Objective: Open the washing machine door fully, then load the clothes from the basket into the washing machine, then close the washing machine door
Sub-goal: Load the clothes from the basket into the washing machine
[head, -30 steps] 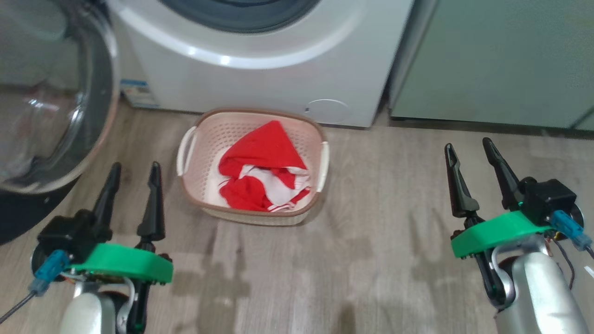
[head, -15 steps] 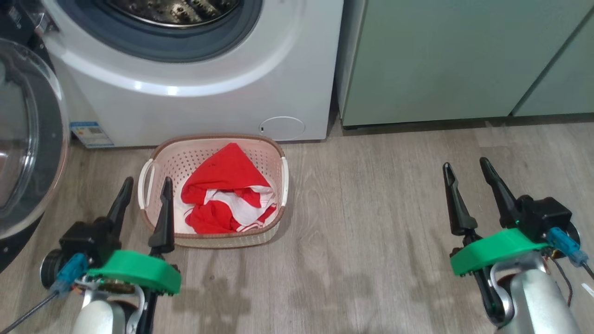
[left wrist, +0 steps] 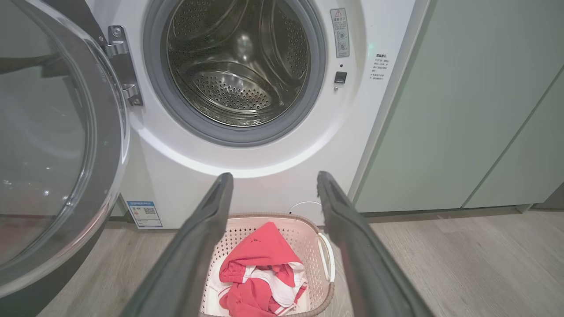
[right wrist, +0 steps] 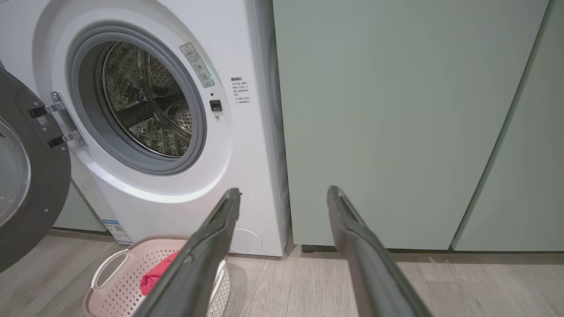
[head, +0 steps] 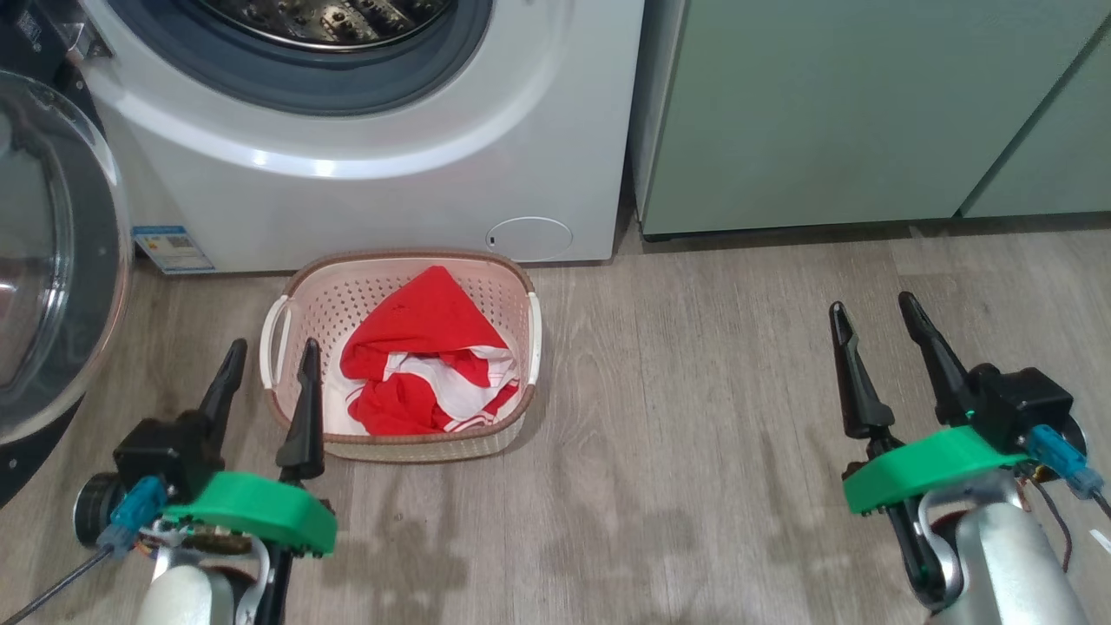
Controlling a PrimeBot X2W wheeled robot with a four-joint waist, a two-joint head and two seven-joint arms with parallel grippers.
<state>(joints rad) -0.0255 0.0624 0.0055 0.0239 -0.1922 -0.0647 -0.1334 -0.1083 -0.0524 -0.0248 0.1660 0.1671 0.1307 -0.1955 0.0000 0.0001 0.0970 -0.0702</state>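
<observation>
Left end effector (head: 273, 347) stands wide open and empty, just beside the basket (head: 399, 254); right end effector (head: 872, 304) likewise, well apart. The clothes (head: 425, 365) lie inside the basket, before the washing machine (head: 391, 208). The washing machine door (head: 61, 286) is open; loading and closing are outstanding.

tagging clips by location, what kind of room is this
Most likely a home laundry corner: a white front-loading washing machine with its door open, a basket of clothes on a wood-look floor, pale green cabinets alongside.

Head downward, wrists facing washing machine (left wrist: 167, 176)
</observation>
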